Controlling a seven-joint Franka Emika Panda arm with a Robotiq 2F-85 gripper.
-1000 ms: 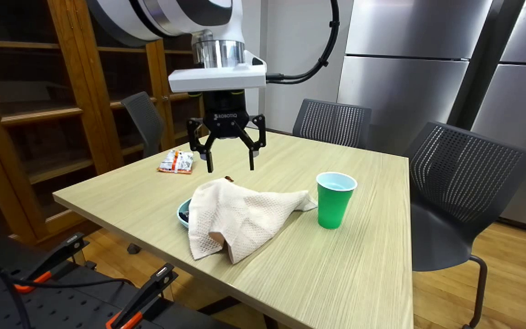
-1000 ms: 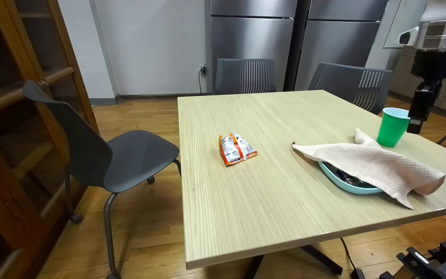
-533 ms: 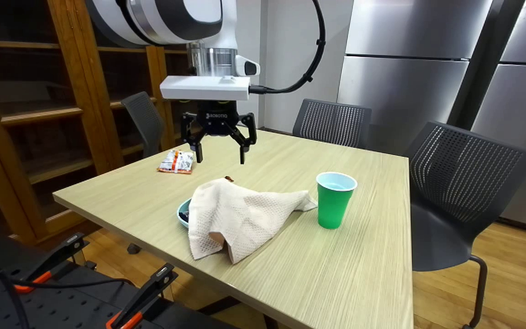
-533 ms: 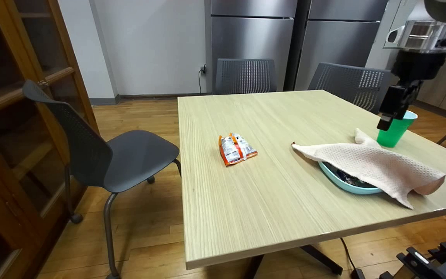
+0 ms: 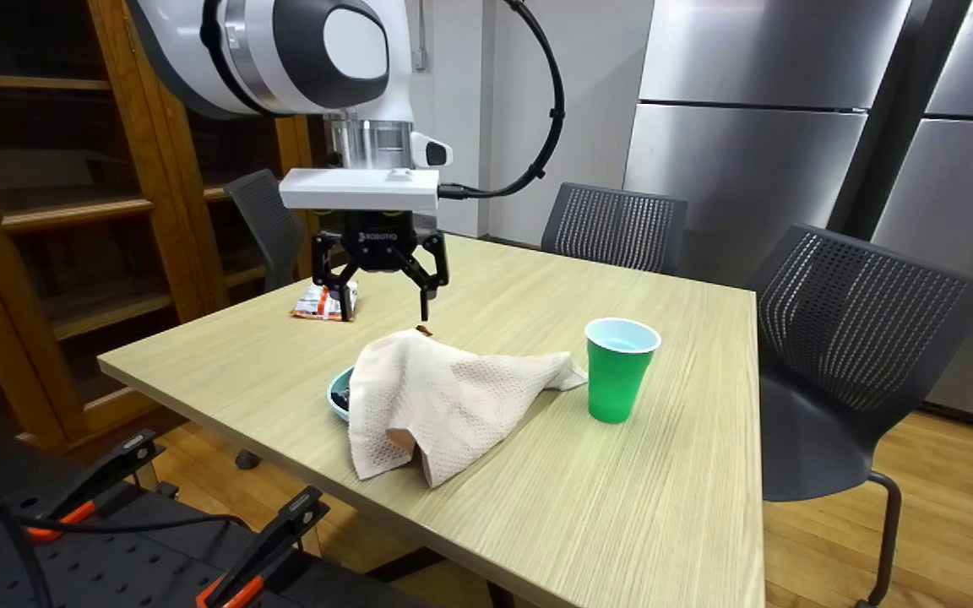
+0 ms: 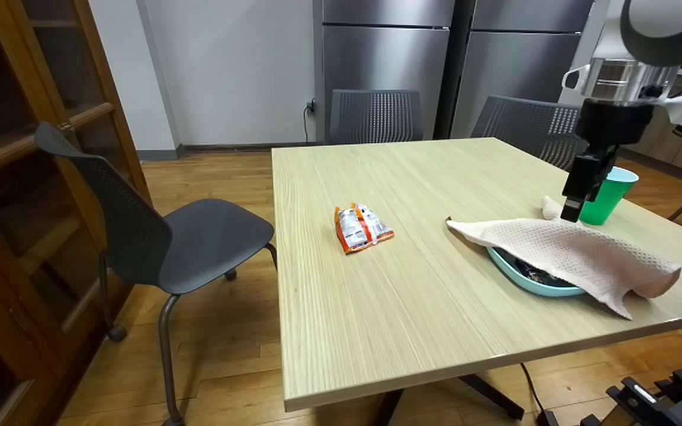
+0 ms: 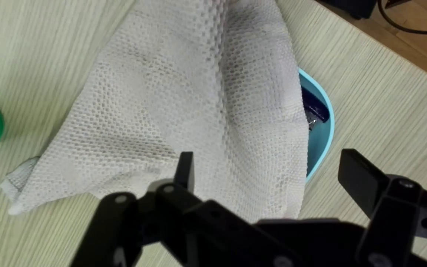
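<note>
Cloth (image 5: 461, 397): draping over the bowl (image 7: 319, 139) on the bench (image 5: 664, 523), jaws hanging above, standing apart and holding nothing. Coming nearer is probably calling for slow, straight lowering, sparing the bowl's rim. Its folded end is lying near the bench's edge. Cup (image 5: 619, 380): standing upright beside the trailing corner, narrowing that side. Packet (image 6: 362, 229): lying well apart, leaving more room there.

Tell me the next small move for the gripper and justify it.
Probably lower the black two-fingered gripper slightly toward the rumpled off-white waffle-weave cloth: its jaws stand open and empty, apparently hanging above the cloth, which drapes over the shallow light-blue bowl.
</note>
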